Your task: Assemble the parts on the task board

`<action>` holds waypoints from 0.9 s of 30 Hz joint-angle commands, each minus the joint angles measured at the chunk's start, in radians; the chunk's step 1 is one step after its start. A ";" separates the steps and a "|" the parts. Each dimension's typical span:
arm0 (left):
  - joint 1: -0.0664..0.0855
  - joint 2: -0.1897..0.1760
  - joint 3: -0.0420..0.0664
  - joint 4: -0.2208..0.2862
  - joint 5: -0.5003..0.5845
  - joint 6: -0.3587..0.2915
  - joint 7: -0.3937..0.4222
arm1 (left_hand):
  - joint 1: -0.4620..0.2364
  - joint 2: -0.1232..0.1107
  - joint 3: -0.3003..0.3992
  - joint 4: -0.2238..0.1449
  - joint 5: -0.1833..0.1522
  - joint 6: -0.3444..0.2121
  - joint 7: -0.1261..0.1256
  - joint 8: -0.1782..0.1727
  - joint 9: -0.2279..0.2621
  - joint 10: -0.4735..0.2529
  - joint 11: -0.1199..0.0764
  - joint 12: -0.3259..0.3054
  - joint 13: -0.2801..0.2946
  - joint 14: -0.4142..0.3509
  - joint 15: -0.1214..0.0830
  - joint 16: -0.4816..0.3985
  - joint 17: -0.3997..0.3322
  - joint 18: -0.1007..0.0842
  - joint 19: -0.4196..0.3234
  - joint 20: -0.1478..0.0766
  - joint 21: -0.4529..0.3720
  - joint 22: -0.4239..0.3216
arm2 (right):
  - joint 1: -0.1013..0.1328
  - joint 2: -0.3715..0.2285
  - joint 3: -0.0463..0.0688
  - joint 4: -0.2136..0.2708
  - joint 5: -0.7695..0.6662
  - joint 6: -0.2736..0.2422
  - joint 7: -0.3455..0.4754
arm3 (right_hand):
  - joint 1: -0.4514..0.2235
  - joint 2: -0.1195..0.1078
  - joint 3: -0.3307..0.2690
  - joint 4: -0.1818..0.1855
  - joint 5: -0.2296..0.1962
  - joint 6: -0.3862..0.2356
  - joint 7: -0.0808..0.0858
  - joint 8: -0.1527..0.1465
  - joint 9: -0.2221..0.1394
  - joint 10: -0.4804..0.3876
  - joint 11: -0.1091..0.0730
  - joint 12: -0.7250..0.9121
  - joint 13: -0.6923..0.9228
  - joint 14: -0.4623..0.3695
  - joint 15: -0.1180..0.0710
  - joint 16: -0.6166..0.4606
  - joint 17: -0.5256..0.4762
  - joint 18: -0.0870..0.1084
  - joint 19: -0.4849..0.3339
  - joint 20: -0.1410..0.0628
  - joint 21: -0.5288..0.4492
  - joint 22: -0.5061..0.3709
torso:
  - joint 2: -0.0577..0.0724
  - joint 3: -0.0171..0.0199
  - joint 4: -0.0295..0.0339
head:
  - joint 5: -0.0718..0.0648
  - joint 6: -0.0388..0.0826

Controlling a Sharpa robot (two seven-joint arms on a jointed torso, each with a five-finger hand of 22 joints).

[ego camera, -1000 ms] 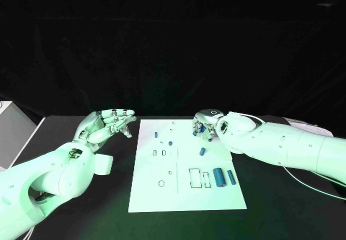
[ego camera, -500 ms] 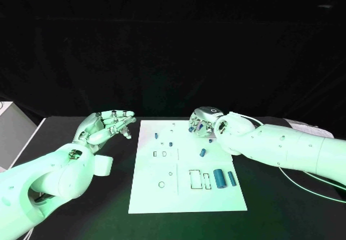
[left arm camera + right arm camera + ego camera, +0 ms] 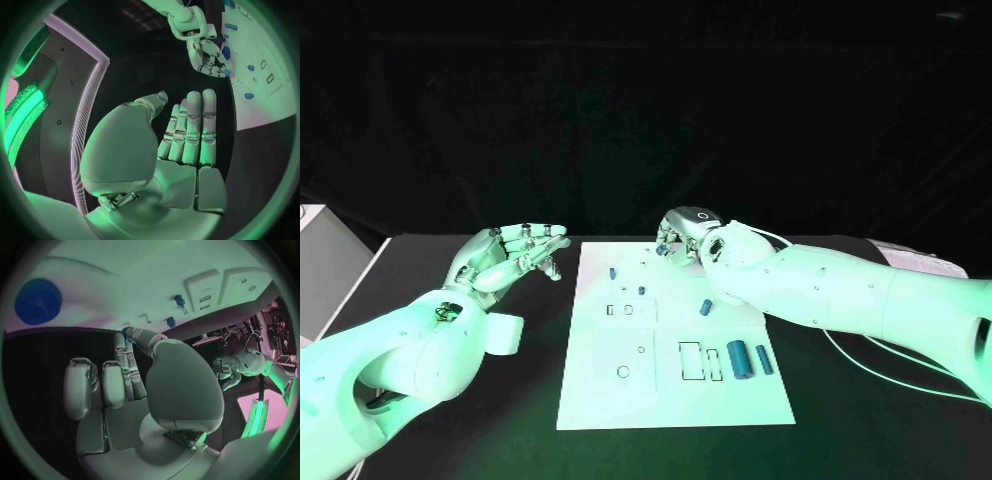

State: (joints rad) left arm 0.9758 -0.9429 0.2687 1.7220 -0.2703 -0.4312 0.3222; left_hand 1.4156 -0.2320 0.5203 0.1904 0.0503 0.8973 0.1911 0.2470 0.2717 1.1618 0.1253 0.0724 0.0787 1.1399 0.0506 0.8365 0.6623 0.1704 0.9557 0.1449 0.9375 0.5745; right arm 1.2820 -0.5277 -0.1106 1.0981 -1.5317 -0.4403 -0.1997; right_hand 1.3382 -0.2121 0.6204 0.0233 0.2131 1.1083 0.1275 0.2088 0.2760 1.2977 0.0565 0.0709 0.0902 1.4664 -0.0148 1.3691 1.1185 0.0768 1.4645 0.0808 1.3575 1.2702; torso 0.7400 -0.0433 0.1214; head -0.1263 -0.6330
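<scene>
Little looked assembled: blue parts (image 3: 738,356) lay loose on the board (image 3: 672,400); right robot hand (image 3: 678,236) pinched a small blue piece (image 3: 127,333), left robot hand (image 3: 516,251) open, empty.

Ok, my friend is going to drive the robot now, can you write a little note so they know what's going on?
Left hand: holds nothing, fingers apart, raised over the black table beside the task board.
Right hand: over the board's far edge, pinching a small blue part between thumb and fingertip.
On the board: two blue cylinders side by side at the near right next to rectangular slots, one small blue piece mid-right, smaller blue pieces near the far end.
Done: one part picked up. Which parts are already seated cannot be told.
Left: place the held part, then the loose ones.
</scene>
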 commanded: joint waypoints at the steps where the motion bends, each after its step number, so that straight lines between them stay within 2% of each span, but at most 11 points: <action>1: 0.001 0.002 0.001 0.002 -0.003 0.007 0.004 | -0.003 0.008 0.006 0.002 0.000 0.009 0.000 -0.003 0.001 0.000 -0.001 -0.002 0.001 -0.005 -0.002 0.006 0.001 0.012 -0.006 0.001 0.003 0.001 | 0.000 0.022 0.000 -0.026 -0.035 -0.030 -0.023 | 0.002 0.005 0.003 0.001 0.003 0.005 -0.001 0.005 0.013 0.004 0.000 -0.002 0.001 0.028 -0.010 0.005 0.002 -0.018 0.010 -0.005 0.005 0.001 | 0.002 -0.0010 0.0029 | 0.000 -0.001; 7: 0.001 0.004 0.001 0.003 -0.004 0.009 0.002 | -0.003 0.008 0.006 0.002 0.000 0.009 0.000 -0.003 0.001 0.000 -0.001 -0.002 0.001 -0.005 -0.002 0.006 0.001 0.012 -0.006 0.001 0.003 0.001 | -0.001 0.061 0.000 -0.072 -0.042 -0.034 -0.022 | 0.003 0.005 0.004 0.000 0.003 0.003 0.000 0.005 0.014 0.002 0.001 -0.004 0.001 0.028 -0.010 0.006 0.003 -0.018 0.010 -0.005 0.004 0.001 | 0.002 -0.0048 0.0107 | -0.006 -0.003; 11: 0.001 0.004 0.001 0.004 -0.005 0.009 0.002 | -0.003 0.008 0.006 0.002 0.000 0.009 0.000 -0.003 0.001 0.000 -0.001 -0.002 0.001 -0.005 -0.002 0.006 0.001 0.012 -0.006 0.001 0.003 0.001 | -0.002 0.078 0.000 -0.093 -0.043 -0.031 -0.022 | 0.003 0.004 0.005 -0.002 0.004 0.000 0.002 0.004 0.016 0.000 0.002 -0.006 0.001 0.028 -0.009 0.008 0.006 -0.018 0.010 -0.005 0.007 0.004 | 0.003 -0.0069 0.0137 | -0.005 -0.003; 18: 0.001 0.002 0.002 0.009 -0.009 0.009 0.000 | -0.002 0.008 0.009 -0.001 0.000 0.010 0.000 -0.003 0.002 -0.001 -0.001 -0.002 0.001 -0.006 -0.002 0.008 0.002 0.012 -0.008 0.001 0.007 0.004 | -0.003 0.102 0.000 -0.128 -0.040 -0.021 -0.016 | 0.002 0.003 0.005 -0.002 0.004 -0.003 0.003 0.004 0.017 -0.002 0.003 -0.007 0.000 0.030 -0.008 0.012 0.014 -0.019 0.011 -0.005 0.009 0.008 | 0.003 -0.0079 0.0125 | 0.007 -0.003; 22: 0.001 0.002 0.003 0.011 -0.009 0.009 0.000 | -0.002 0.008 0.009 -0.001 0.000 0.010 0.000 -0.003 0.002 -0.001 -0.001 -0.002 0.001 -0.006 -0.002 0.008 0.002 0.012 -0.008 0.001 0.007 0.004 | -0.005 0.111 -0.001 -0.139 -0.037 -0.009 -0.010 | 0.001 0.003 0.005 -0.002 0.005 -0.003 0.003 0.004 0.018 -0.003 0.003 -0.007 0.000 0.030 -0.008 0.012 0.013 -0.019 0.011 -0.005 0.010 0.008 | 0.002 -0.0096 0.0139 | 0.010 -0.005; 25: 0.001 0.001 0.003 0.012 -0.009 0.009 -0.001 | -0.002 0.008 0.009 -0.001 0.000 0.010 0.000 -0.003 0.002 -0.001 -0.001 -0.002 0.001 -0.006 -0.002 0.008 0.002 0.012 -0.008 0.001 0.007 0.004 | -0.006 0.115 -0.002 -0.144 -0.037 0.002 -0.009 | 0.001 0.003 0.005 -0.002 0.005 -0.003 0.003 0.004 0.018 -0.003 0.003 -0.007 0.000 0.030 -0.008 0.012 0.013 -0.019 0.011 -0.005 0.010 0.008 | 0.003 -0.0099 0.0144 | 0.011 -0.007; 27: 0.001 -0.001 0.003 0.014 -0.009 0.008 -0.001 | -0.002 0.008 0.009 -0.001 0.000 0.010 0.000 -0.003 0.002 -0.001 -0.001 -0.002 0.001 -0.006 -0.002 0.008 0.002 0.012 -0.008 0.001 0.007 0.004 | -0.007 0.115 -0.002 -0.146 -0.038 0.014 -0.010 | 0.001 0.003 0.005 -0.002 0.005 -0.004 0.003 0.003 0.018 -0.003 0.003 -0.007 0.000 0.030 -0.008 0.012 0.015 -0.019 0.011 -0.005 0.010 0.009 | 0.004 -0.0087 0.0135 | 0.012 -0.008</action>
State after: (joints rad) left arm 0.9761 -0.9439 0.2706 1.7315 -0.2739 -0.4311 0.3181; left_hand 1.4156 -0.2320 0.5232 0.1876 0.0503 0.8973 0.1911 0.2470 0.2730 1.1617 0.1253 0.0724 0.0784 1.1399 0.0507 0.8422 0.6632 0.1699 0.9557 0.1449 0.9413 0.5773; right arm 1.2761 -0.4134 -0.1124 0.9540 -1.5575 -0.4558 -0.2158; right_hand 1.3355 -0.2151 0.6192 0.0222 0.2123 1.1018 0.1271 0.2091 0.2829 1.2975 0.0566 0.0691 0.0889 1.4664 -0.0147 1.3774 1.1323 0.0769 1.4644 0.0808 1.3612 1.2781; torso 0.7432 -0.0522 0.1349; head -0.1148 -0.6396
